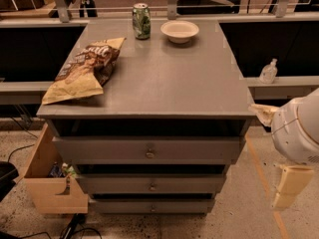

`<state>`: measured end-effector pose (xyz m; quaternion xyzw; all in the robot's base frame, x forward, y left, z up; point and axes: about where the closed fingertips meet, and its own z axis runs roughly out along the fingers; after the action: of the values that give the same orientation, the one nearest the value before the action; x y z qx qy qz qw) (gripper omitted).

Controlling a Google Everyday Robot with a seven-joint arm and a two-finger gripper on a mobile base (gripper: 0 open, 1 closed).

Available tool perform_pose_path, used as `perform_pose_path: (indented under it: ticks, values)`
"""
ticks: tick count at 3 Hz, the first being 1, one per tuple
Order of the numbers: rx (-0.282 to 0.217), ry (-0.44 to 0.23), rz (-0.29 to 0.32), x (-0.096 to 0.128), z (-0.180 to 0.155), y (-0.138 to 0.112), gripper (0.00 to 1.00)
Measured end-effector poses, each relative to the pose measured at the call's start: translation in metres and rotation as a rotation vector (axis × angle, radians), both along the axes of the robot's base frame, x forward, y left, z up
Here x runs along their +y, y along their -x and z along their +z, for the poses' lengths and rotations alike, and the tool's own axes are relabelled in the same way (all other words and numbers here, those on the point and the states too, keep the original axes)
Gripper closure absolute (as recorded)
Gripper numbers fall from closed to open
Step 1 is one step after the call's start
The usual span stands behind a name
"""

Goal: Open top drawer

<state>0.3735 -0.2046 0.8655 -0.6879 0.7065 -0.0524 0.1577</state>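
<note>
The top drawer (147, 150) is the widest grey front on the grey cabinet, just under the tabletop, with a small round metal knob (149, 154) at its centre. A dark gap runs above its front panel. Two shorter grey drawer fronts (151, 185) sit below it. My gripper (288, 187) hangs at the right edge of the view, below the white rounded arm casing (299, 129). It is to the right of the cabinet, apart from it, a little higher than the tabletop.
On the cabinet top (164, 78) lie a chip bag (84, 68), a green can (141, 20) and a white bowl (179, 31). A light plywood box (47, 183) stands on the floor at the left. A small clear bottle (268, 71) stands on the right ledge.
</note>
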Motion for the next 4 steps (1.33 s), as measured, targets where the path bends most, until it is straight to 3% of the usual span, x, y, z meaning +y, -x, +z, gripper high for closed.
perform_pose_path:
  ticks: [1, 2, 4]
  values:
    - [0.004, -0.026, -0.001, 0.01, -0.02, 0.008, 0.0]
    - [0.015, -0.051, -0.011, 0.027, -0.078, 0.023, 0.0]
    - [-0.001, -0.1, 0.029, 0.048, -0.155, 0.001, 0.0]
